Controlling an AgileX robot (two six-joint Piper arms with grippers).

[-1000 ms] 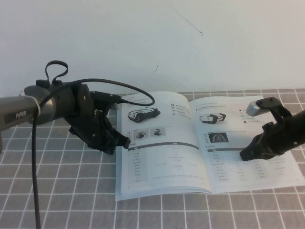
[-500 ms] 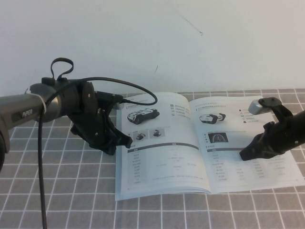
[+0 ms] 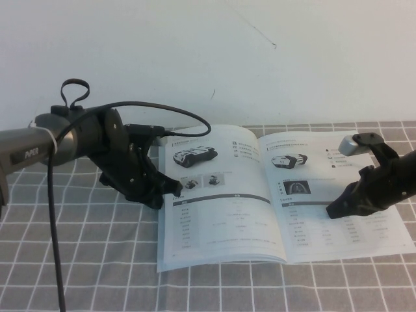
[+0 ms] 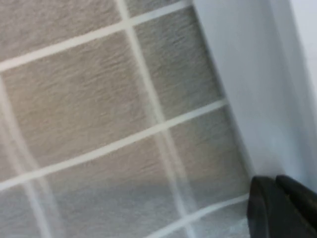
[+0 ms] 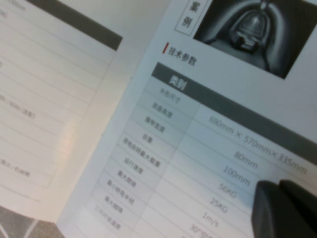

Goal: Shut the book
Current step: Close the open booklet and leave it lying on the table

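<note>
Two grippers flank the book [image 3: 227,214], which lies open and flat on the checked cloth [image 3: 78,250], a little to the robot's right of middle. The left gripper [image 3: 172,190] sits at the left page's outer edge, jaws pressed together on nothing. The right gripper [image 3: 334,211] hangs low over the right page, jaws likewise closed and empty; whether it touches the paper I cannot tell.

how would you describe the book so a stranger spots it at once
On the grey checked cloth, the book lies open flat between the two arms. The left pincer is at its left edge and the right pincer over its right page. It is the only printed white thing there, with small photos on both pages.
</note>
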